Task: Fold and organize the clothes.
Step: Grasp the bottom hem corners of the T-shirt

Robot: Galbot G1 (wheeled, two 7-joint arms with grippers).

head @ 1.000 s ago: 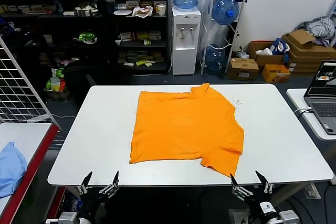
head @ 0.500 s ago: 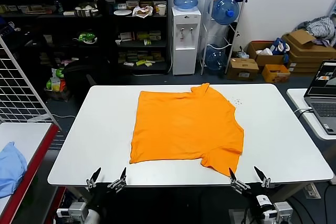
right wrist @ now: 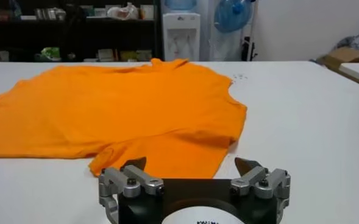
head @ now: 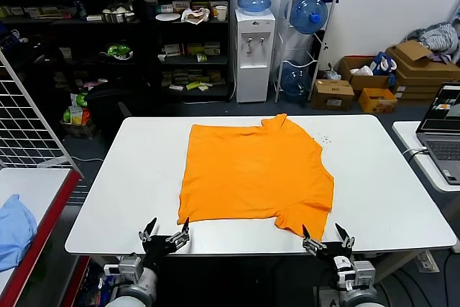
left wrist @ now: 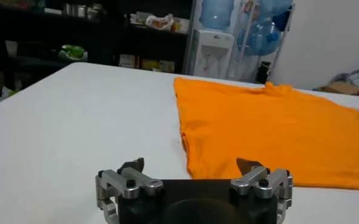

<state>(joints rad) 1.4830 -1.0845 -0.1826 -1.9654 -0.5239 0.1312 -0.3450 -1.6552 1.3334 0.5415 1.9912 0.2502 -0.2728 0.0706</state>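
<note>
Shirt status first: the orange T-shirt [head: 255, 177] is lying flat on the white counter [head: 129, 192], roughly in the middle, collar end pointing right and the bottom hem on the left. No lettering showing, so I guess the print side is down. 1 sleeve is crumpled and sticks out toward the near right corner.

My left gripper [head: 164, 234] sits at the near edge, just off the shirt's near-left hem corner, jaws spread wide, nothing in them. My right gripper [head: 325, 239] is at the near edge too, right by that floppy sleeve, also spread wide and empty. Neither one is touching fabric as far as I can see.

So I figure the step is the first grab. How I'd do it well:

- Come in low, almost skimming the counter, so 1 finger can slip under the side edge.
- Left takes the hem corner itself, not a spot further in, or the fold goes crooked.
- Right should pinch the edge beyond the bunched sleeve, or flatten that sleeve first.
- Lift both sides together and evenly; the fabric looks soft and will probably sag or drag.
</note>
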